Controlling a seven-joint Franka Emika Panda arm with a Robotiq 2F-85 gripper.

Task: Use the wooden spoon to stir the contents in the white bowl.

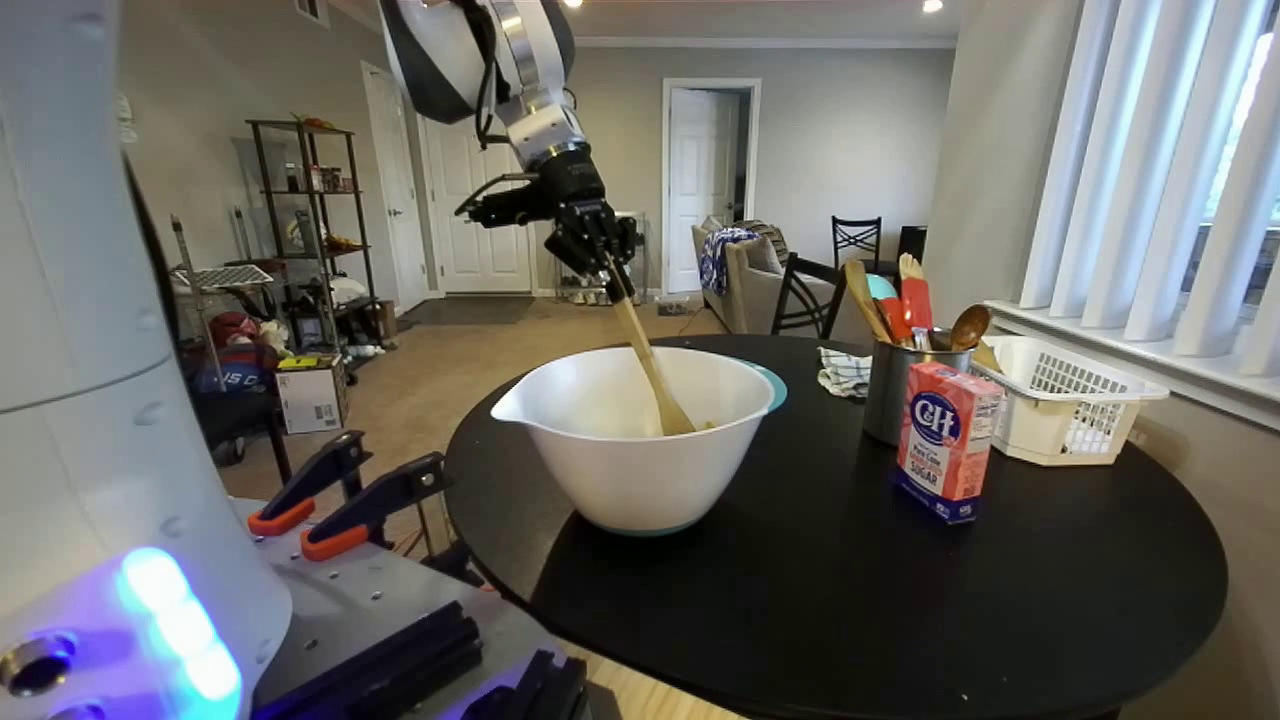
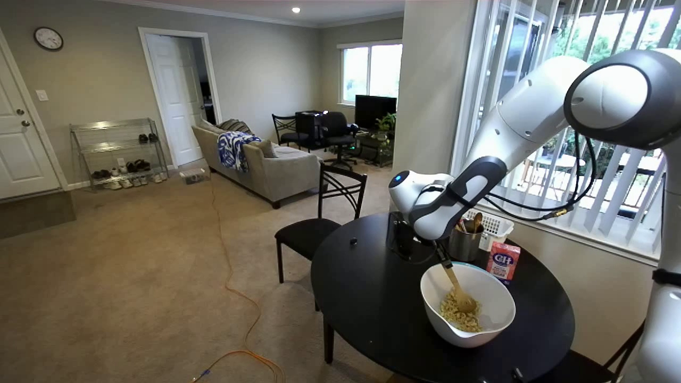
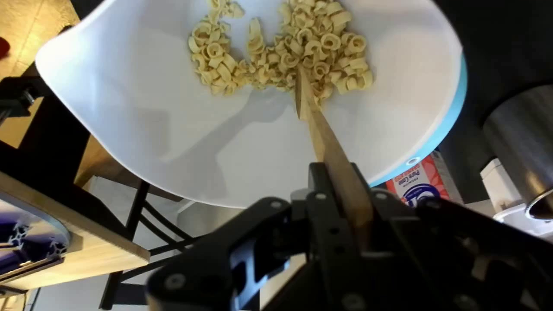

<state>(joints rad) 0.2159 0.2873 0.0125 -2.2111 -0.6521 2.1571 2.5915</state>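
The white bowl [image 1: 630, 480] stands upright on the round black table [image 1: 850, 580]. It also shows in the wrist view [image 3: 173, 125] and in an exterior view [image 2: 471, 340]. Curled pale pasta [image 3: 311, 47] lies on its bottom, also visible in an exterior view [image 2: 457, 318]. My gripper [image 1: 617, 285] is above the bowl, shut on the handle of the wooden spoon [image 1: 648, 360]. The spoon [image 3: 330, 142] slants down into the bowl, and its head touches the pasta. The fingers [image 3: 335, 170] stand on either side of the handle; its top end is hidden between them.
A pink sugar box [image 1: 945, 440] stands beside the bowl. Behind it are a metal utensil holder [image 1: 885, 395] with several utensils and a white basket [image 1: 1060, 400]. A folded cloth [image 1: 845, 372] lies near the table's far edge. A black chair [image 2: 314, 234] stands by the table.
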